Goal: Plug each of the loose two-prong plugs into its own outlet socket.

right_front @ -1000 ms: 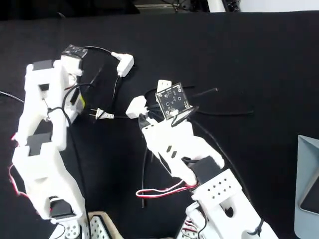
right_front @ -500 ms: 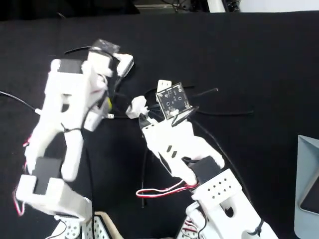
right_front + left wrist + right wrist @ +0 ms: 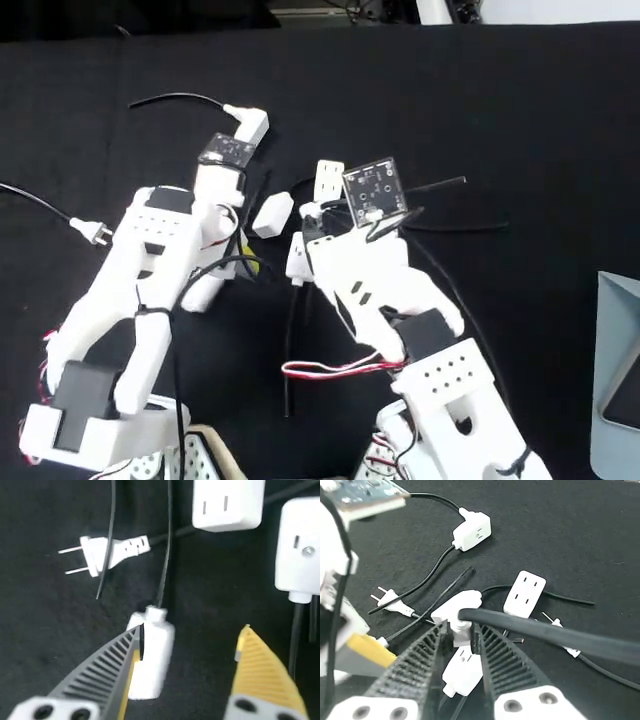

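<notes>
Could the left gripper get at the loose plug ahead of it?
Probably yes: the left gripper is open and the plug lies bare ahead, off to one side. A thin cable crosses it and could snag.

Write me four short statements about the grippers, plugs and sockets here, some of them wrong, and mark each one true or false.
1. The left gripper is open. True.
2. The left gripper holds the two-prong plug. False: the plug lies loose beyond the gripper, and nothing grips it.
3. The right gripper is shut on a white socket block. True.
4. The four-slot outlet has a plug pushed into it. False: all its slots are bare.
</notes>
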{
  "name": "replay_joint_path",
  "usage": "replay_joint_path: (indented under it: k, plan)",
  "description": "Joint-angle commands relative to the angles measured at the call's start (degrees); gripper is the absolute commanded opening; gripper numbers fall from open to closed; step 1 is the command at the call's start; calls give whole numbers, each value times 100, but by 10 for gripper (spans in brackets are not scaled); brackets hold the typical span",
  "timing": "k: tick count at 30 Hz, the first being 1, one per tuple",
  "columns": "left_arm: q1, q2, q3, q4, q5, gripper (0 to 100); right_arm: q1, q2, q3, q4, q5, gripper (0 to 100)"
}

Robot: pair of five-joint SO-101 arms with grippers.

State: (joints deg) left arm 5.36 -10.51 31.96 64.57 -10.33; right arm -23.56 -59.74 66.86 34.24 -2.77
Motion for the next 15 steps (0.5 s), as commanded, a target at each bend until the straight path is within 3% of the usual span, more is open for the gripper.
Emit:
replay_joint_path:
  k: [1,7,10,15]
  plan:
    - [-66,-413,-400,431,-18,314,88,-110,-207,-114,-44,13]
    - [-409,-1433,-708,1371,-18,313,-202,-101,-180,-44,-9,13]
    - [-954,-2110,-453,1363,-44,314,-369,-101,-180,105,141,13]
    - [-1648,-2400,259,809,-818,317,-387,-92,-163,97,185,13]
